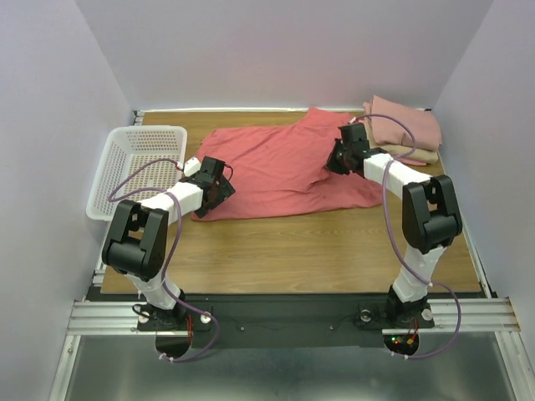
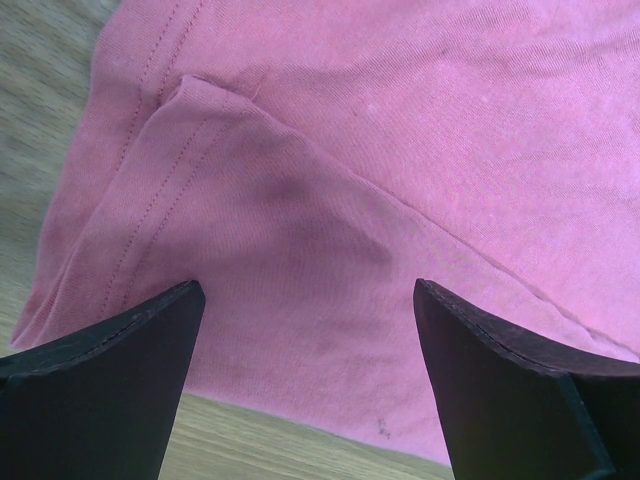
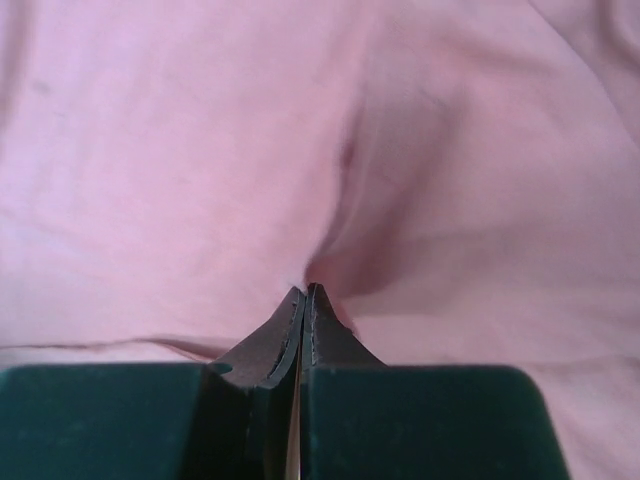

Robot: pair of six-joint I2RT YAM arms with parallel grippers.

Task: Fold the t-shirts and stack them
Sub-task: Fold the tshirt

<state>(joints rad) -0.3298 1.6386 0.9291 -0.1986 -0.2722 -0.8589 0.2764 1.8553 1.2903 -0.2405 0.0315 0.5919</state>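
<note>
We've got a white mesh basket (image 1: pixel 113 180) parked at the left edge of our wooden table (image 1: pixel 318 251), a metal rail (image 1: pixel 284 316) along the near side, pale walls (image 1: pixel 276 50) on three sides.

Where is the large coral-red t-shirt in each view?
Top external: large coral-red cloth t-shirt spread across the picture's middle.
Left wrist: fills the frame beyond the open left claw.
Right wrist: fills the frame, pinched in the shut right claw.
Shared landmark: both claws, seen from above too.
</note>
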